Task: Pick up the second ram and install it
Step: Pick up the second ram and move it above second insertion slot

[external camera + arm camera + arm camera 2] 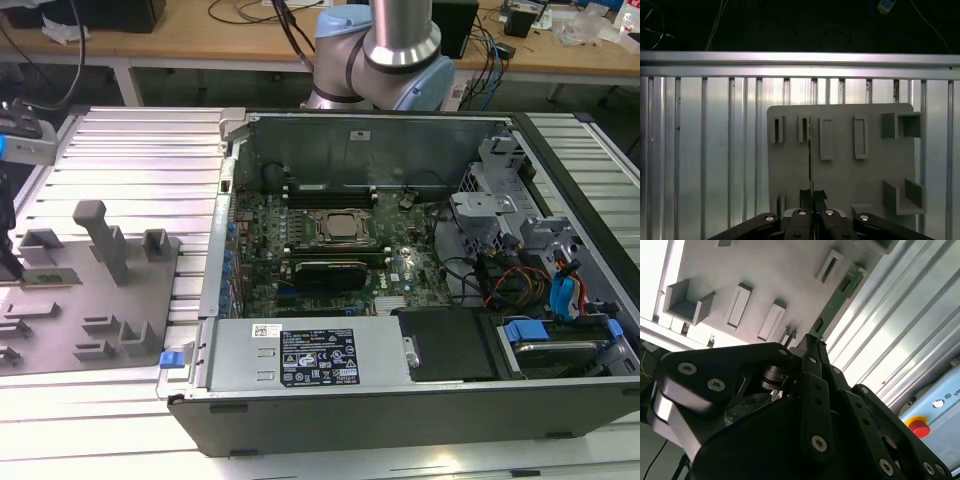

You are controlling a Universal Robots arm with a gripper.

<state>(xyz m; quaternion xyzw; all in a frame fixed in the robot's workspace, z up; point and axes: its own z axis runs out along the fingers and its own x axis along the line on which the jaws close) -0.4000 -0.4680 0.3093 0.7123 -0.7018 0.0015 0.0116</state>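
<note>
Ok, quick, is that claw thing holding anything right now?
The gripper is closed, pinching one end of the thin green RAM stick.

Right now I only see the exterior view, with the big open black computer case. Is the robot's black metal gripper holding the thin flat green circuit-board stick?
Observer: Yes. In the second wrist view the black gripper is shut on one end of the thin green circuit-board stick, and the rest pokes straight out past the fingertips.
Operator: What is underneath it?
Observer: In the first wrist view the stick shows edge-on over the flat grey plastic fixture plate, running alongside its narrow slots.
</note>
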